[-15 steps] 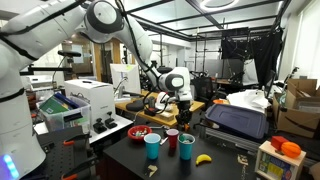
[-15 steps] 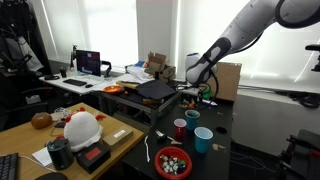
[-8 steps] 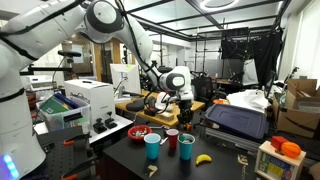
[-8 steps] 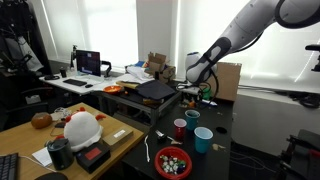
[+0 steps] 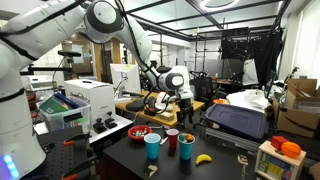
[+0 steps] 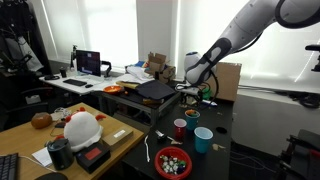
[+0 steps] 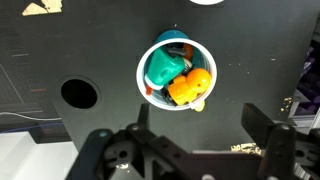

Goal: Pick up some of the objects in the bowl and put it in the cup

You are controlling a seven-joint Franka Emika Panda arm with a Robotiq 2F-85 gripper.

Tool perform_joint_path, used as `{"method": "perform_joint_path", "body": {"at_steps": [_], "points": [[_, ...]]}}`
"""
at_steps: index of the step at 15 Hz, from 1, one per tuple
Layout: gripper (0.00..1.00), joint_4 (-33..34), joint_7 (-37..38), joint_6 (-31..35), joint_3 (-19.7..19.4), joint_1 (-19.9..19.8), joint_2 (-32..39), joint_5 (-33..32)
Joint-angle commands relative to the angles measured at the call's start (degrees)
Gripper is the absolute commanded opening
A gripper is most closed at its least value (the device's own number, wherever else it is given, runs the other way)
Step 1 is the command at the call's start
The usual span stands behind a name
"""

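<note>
In an exterior view the red bowl (image 5: pixel 133 134) sits toward the left edge of the dark table (image 5: pixel 225 168). Its objects (image 6: pixel 174 160) are a dark-and-pale scatter, too small to tell apart. Right of it stand a teal cup (image 5: pixel 152 147), a red cup (image 5: pixel 172 138) and a third cup (image 5: pixel 187 147). In the wrist view the gripper (image 7: pixel 178 130) is released and empty, near a pale-rimmed cup (image 7: pixel 139 72) holding a teal piece (image 7: pixel 160 68) and an orange piece (image 7: pixel 188 88). That is the teal cup. A cluttered lab surrounds the table.
</note>
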Motion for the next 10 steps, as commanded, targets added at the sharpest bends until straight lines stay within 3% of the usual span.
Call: {"method": "perform_joint_path", "body": {"at_steps": [1, 5, 10], "points": [[1.00, -6.03, -5.77, 3.81, 1.74, 0.64, -4.68, -1.45], [1.00, -17.03, -15.06, 7.85, 3.48, 3.75, -12.11, -3.76], [1.00, -30.93, -28.65, 5.93, 6.02, 4.31, -23.76, -5.40]]}}
